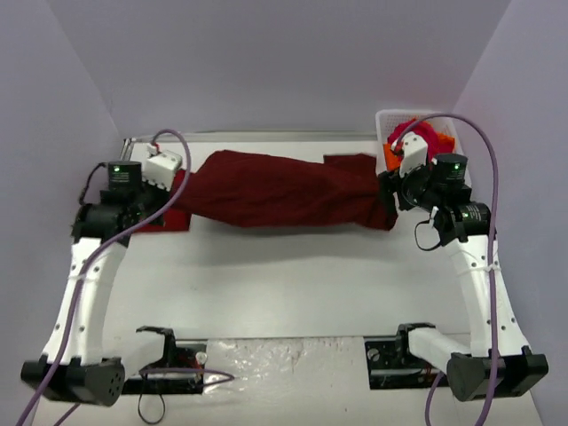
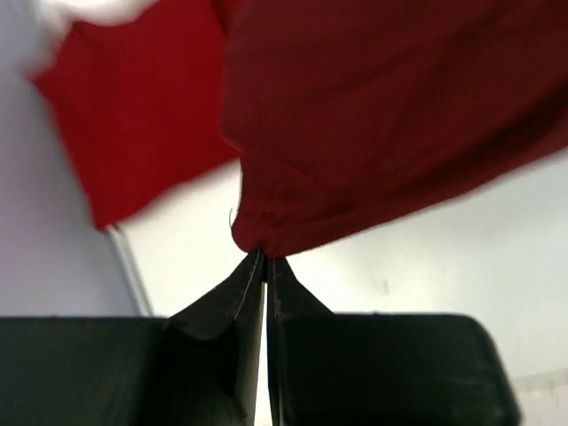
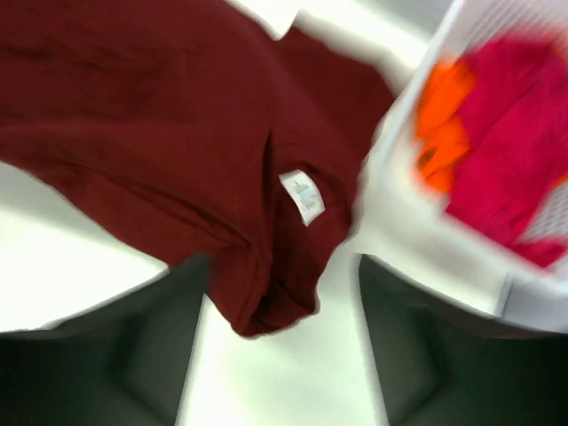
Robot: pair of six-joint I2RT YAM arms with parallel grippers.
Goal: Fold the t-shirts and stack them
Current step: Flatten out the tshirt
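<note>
A large dark maroon t-shirt (image 1: 284,191) is stretched sideways across the far half of the table. My left gripper (image 2: 264,253) is shut on a bunched edge of it (image 2: 390,115), at its left end (image 1: 182,188). My right gripper (image 3: 284,297) stands open at the shirt's right end (image 1: 388,191). The collar end with a white label (image 3: 302,195) hangs loose between the spread fingers. A brighter red t-shirt (image 1: 175,215) lies flat under the left end, also in the left wrist view (image 2: 133,133).
A white lattice basket (image 1: 386,120) stands at the far right corner, close beside my right gripper. It holds an orange shirt (image 3: 439,124) and a crimson shirt (image 3: 515,151). Walls enclose the table on three sides. Both arm bases sit at the near edge.
</note>
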